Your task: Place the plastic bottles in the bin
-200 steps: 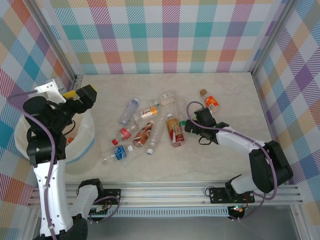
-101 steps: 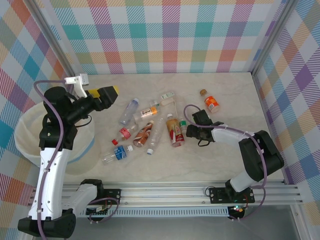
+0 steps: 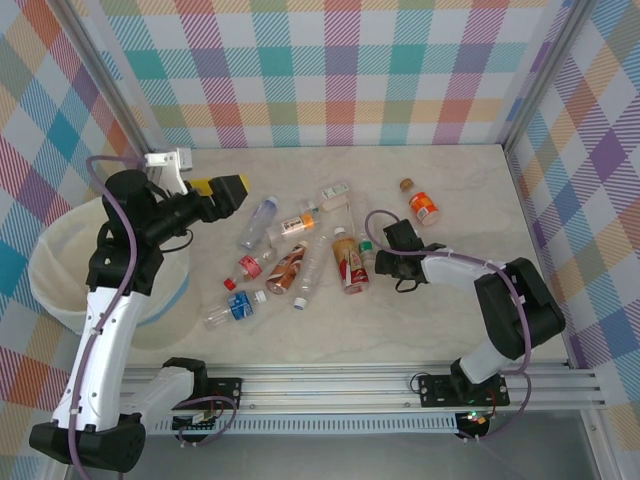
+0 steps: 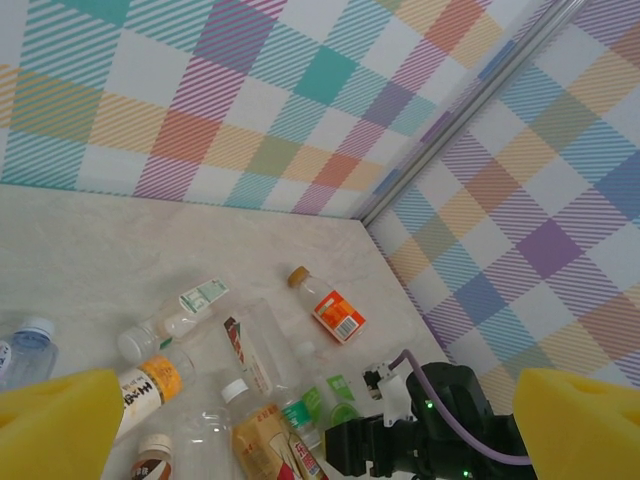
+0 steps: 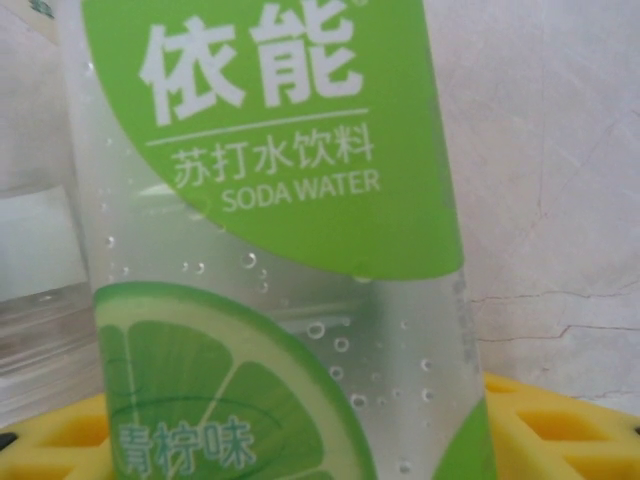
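Your left gripper (image 3: 224, 189) hangs in the air with its jaws spread wide and nothing between them. It sits over the left part of the pale marbled worktop (image 3: 470, 180), between the large round bin lined with a translucent white bag (image 3: 160, 315) and the scattered bottles. In its wrist view, its yellow foam pads (image 4: 60, 425) sit far apart at the two bottom corners.

Your right gripper (image 3: 378, 260) is low on the worktop, right of centre, at the clear plastic bottle with the green lime label (image 5: 270, 200). In the right wrist view that bottle reads "SODA WATER" and lies between the yellow pads (image 5: 540, 420), which flank its lower end. You cannot tell whether they press it or only bracket it.

The bin stands at the near-left corner of the worktop. The other bottles lie on their sides in a loose cluster around the middle:
- a clear bottle with a blue cap (image 3: 258, 222) on the cluster's far-left side
- an orange-yellow-labelled bottle (image 3: 295, 222)
- a white-labelled bottle (image 3: 335, 197)
- a brown-and-red bottle (image 3: 287, 268)
- a plain clear bottle (image 3: 310, 268)
- a red-labelled bottle (image 3: 348, 262) just beside your right gripper
- a small red-capped bottle (image 3: 250, 265)
- a blue-labelled bottle (image 3: 235, 308), nearest the bin

An orange-labelled bottle with a brown cap (image 3: 420, 203) lies apart from the cluster, toward the far right.
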### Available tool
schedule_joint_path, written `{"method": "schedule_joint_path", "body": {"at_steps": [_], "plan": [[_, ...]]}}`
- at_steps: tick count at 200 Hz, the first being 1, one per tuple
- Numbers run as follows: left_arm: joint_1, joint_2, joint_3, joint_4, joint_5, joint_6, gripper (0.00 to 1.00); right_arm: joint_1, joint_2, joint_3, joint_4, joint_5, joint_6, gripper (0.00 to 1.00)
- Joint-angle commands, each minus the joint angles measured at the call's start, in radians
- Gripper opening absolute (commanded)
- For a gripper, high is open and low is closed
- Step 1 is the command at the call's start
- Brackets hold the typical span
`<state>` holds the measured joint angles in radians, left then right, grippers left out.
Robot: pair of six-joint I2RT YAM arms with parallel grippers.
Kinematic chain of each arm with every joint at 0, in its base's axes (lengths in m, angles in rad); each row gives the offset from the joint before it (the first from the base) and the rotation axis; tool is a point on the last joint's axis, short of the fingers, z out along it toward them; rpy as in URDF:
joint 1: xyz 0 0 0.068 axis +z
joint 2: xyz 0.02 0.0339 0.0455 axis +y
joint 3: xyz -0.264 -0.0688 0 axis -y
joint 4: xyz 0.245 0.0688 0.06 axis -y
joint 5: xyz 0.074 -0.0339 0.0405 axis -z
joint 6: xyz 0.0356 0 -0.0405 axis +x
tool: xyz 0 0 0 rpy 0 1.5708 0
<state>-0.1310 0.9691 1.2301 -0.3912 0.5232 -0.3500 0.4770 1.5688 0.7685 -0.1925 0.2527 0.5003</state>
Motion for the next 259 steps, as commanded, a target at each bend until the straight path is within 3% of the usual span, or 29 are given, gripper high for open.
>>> {"method": "schedule_joint_path", "body": {"at_steps": [1, 61, 128, 180, 216, 259], "plan": [[-0.021, 0.015, -0.025, -0.009, -0.009, 0.010, 1.00, -0.002, -0.075, -0.005, 0.019, 0.028, -0.022, 0.60], [-0.061, 0.057, -0.043, -0.014, -0.035, -0.004, 1.00, 0.008, -0.314, -0.106, 0.215, -0.126, -0.131, 0.54], [-0.100, 0.132, -0.032, 0.004, -0.034, -0.033, 1.00, 0.055, -0.411, -0.112, 0.376, -0.329, -0.192, 0.52], [-0.124, 0.194, -0.039, 0.101, 0.060, -0.107, 1.00, 0.090, -0.379, -0.108, 0.541, -0.546, -0.203, 0.52], [-0.140, 0.262, -0.007, 0.159, 0.048, -0.133, 1.00, 0.092, -0.299, -0.041, 0.586, -0.659, -0.222, 0.53], [-0.162, 0.274, -0.022, 0.189, 0.094, -0.071, 1.00, 0.104, -0.238, 0.046, 0.592, -0.768, -0.201, 0.53]]}}
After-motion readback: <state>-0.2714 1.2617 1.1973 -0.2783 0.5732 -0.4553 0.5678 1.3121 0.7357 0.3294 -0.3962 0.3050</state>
